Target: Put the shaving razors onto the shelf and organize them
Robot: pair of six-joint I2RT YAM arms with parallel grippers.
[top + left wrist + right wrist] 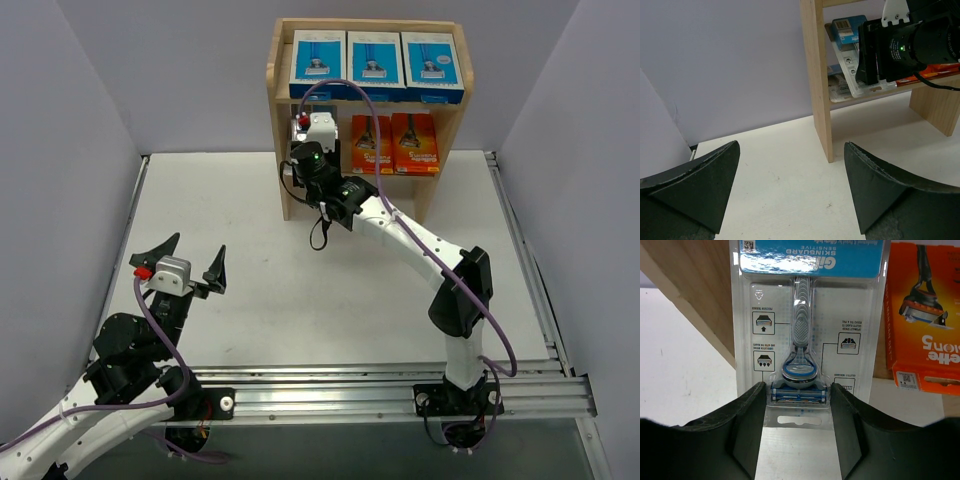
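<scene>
Shelf (pixel 283 150) — top tier: three blue-and-white boxes (pixel 374 62) upright in a row; middle tier, right half: two orange boxes (pixel 394 143). Right gripper (pixel 798 395) at the middle tier's left end, jaws clamped on the tab end of a blister card (pixel 805 315), whose inverted label is cut off by the frame. From above, the wrist hides the card. Left gripper (pixel 791 147) — jaws spread wide, nothing between them, well apart from the shelf.

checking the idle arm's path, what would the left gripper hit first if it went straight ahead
Probably the shelf: its left side panel stands ahead of the left gripper, just right of centre between its open jaws, with only bare table before it. Depth is unclear.
</scene>
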